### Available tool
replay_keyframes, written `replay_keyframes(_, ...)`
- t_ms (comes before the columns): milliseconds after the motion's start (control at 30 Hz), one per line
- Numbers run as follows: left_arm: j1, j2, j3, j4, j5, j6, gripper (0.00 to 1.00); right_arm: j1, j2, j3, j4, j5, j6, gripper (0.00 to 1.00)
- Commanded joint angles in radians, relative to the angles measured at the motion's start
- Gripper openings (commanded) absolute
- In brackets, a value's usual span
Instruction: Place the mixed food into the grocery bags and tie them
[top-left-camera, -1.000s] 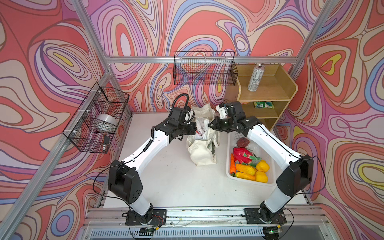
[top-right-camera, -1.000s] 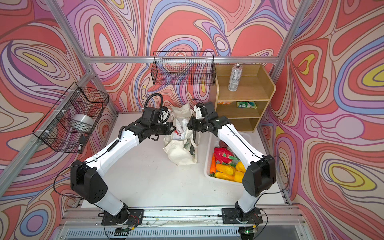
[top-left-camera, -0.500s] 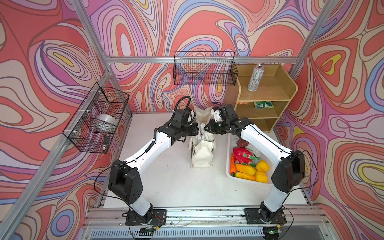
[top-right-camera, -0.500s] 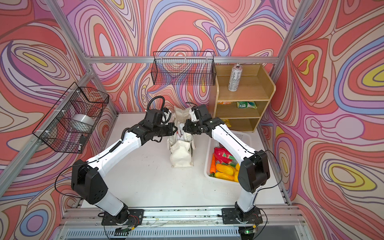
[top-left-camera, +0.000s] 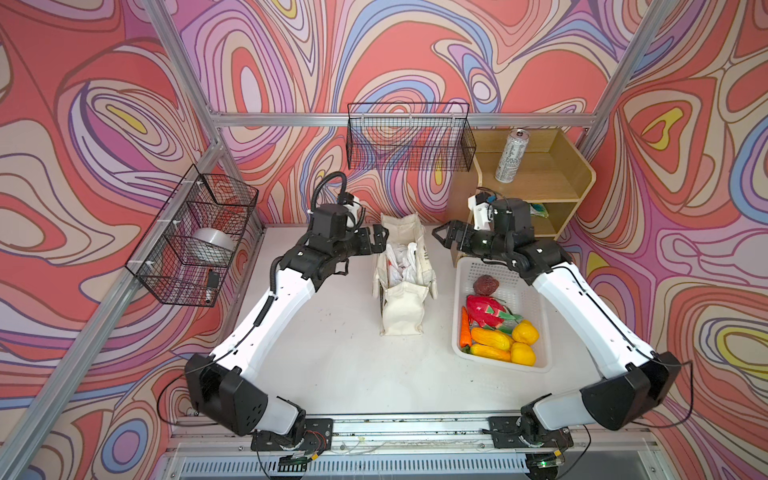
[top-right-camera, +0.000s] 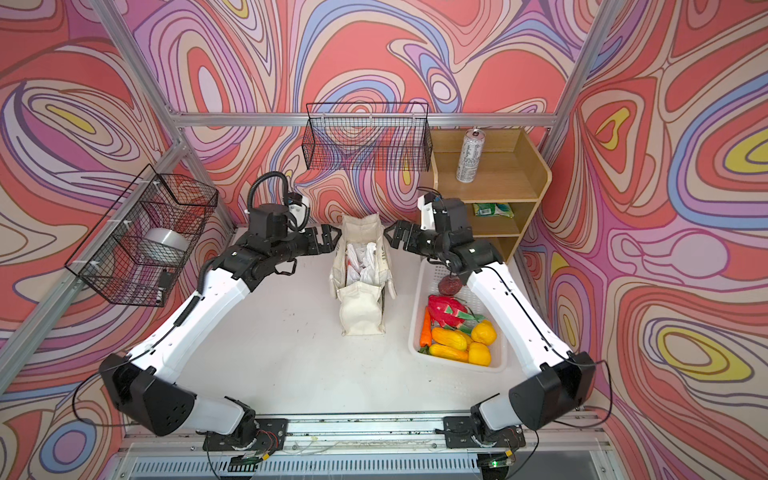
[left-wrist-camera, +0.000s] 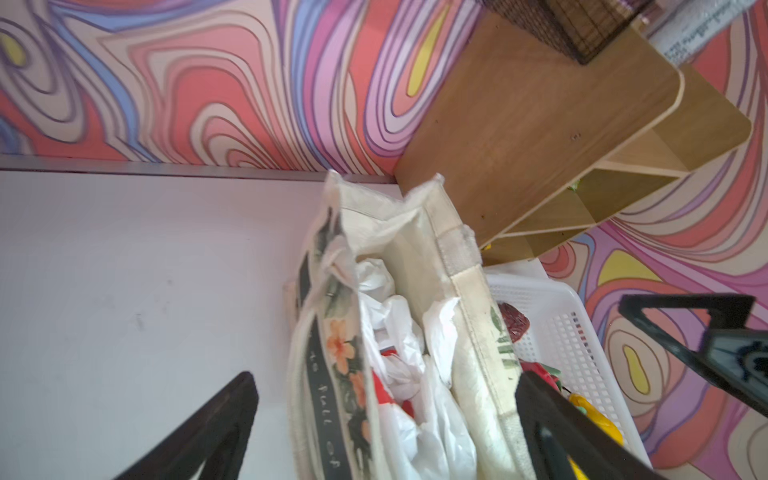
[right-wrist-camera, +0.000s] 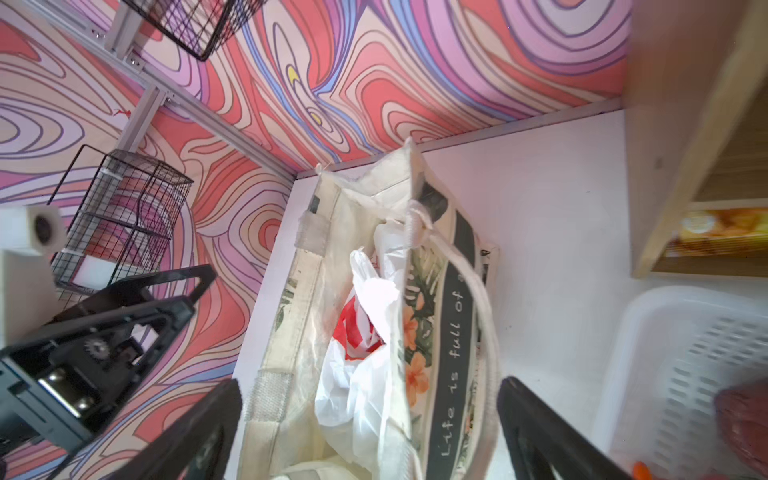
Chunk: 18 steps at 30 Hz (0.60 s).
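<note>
Wide-spread and empty, the left claw and right claw are held at ten and two o'clock of the boxy cream canvas tote, upright on the tabletop. Stuffed inside is a thin crinkly white plastic bag, judged light, soft and slippery, and best pinched at its loop handles. Toy produce lies in the white perforated basket at three o'clock.

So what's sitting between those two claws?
The cream canvas tote stands between the left gripper and right gripper, with the white plastic bag inside it; both top views show this.
</note>
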Motion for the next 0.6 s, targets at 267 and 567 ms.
replay_keyframes(267,0.199,-0.313,-0.457,0.247,-0.365,0.255,1.0,-0.087,-0.143,-0.336,0.248,0.684,-0.141,0.98)
replay_keyframes(567,0.296,-0.252,-0.791,0.572,-0.465,0.351,1.0,-0.162,-0.066,-0.602,0.642,0.847,-0.256,0.99)
